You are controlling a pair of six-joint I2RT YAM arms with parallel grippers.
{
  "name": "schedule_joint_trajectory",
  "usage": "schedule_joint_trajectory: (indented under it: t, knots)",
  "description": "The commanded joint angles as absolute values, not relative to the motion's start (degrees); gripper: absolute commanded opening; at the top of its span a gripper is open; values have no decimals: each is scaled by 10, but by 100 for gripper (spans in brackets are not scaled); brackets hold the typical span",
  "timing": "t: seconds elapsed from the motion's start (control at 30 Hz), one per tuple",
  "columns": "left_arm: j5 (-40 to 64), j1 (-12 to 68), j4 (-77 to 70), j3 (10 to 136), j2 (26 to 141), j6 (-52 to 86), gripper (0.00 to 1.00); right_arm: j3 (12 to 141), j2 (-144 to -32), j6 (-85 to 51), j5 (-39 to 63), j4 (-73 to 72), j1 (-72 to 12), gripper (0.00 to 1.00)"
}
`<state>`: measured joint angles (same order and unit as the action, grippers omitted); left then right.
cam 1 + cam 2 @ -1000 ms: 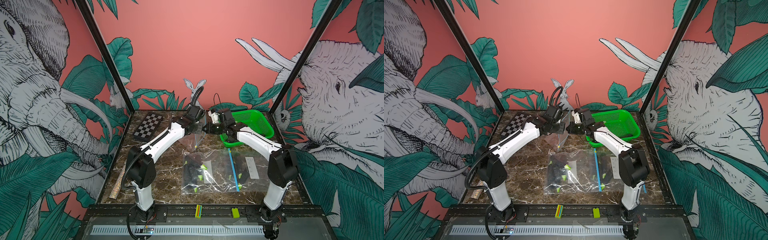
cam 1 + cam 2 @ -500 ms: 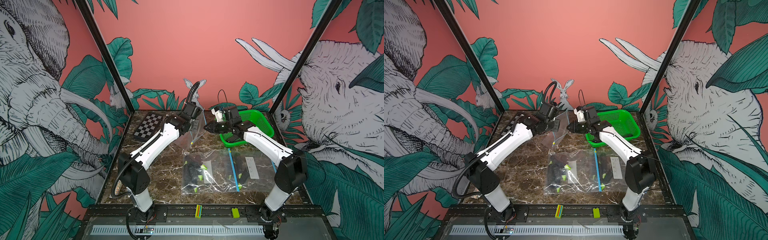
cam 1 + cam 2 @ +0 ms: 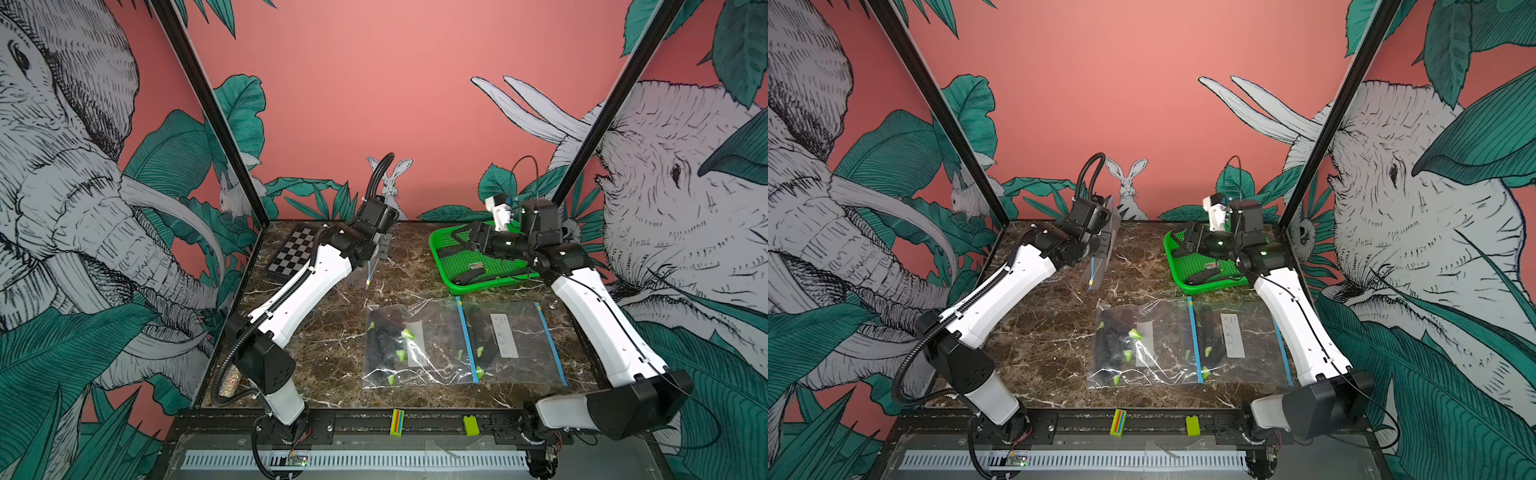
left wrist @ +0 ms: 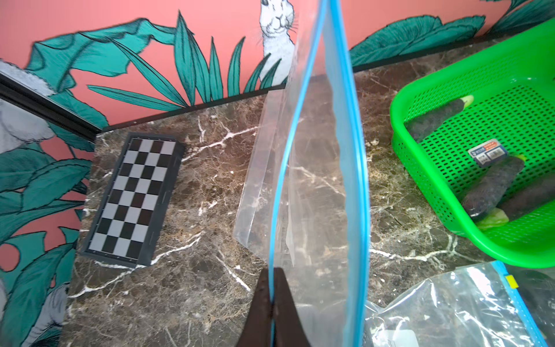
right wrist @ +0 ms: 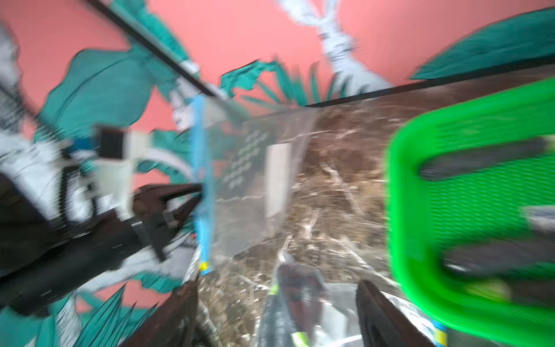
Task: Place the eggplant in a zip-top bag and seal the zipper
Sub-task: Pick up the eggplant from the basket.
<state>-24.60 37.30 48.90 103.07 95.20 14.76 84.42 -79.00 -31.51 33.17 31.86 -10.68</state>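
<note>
Pinching zip-top bag by zipper, left gripper clamped; zipper apparently vertical; right gripper agape over basket.

Bright, even light all round, shadows barely there. Both top views are sharp, with white glare streaks on the filled bags toward 5 o'clock. Left wrist view's crisp on the zip-top bag; right wrist is pure motion smear, green basket included.
</note>
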Motion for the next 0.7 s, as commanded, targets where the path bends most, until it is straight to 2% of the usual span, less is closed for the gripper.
schedule_joint_trajectory:
  t: [0.0,0.3,0.53,0.67]
  knots:
    - [-281,369,532,1054,913,140,0,844,-828,-290,301,380,-61,83]
    - [-344,367,652,1124,883,133,0,924,-999,-314,259,397,-24,86]
    - [-366,367,720,1147,867,140,0,905,-1049,-378,252,355,-27,89]
    - [-350,367,721,1137,867,138,0,943,-1096,-375,214,416,-36,92]
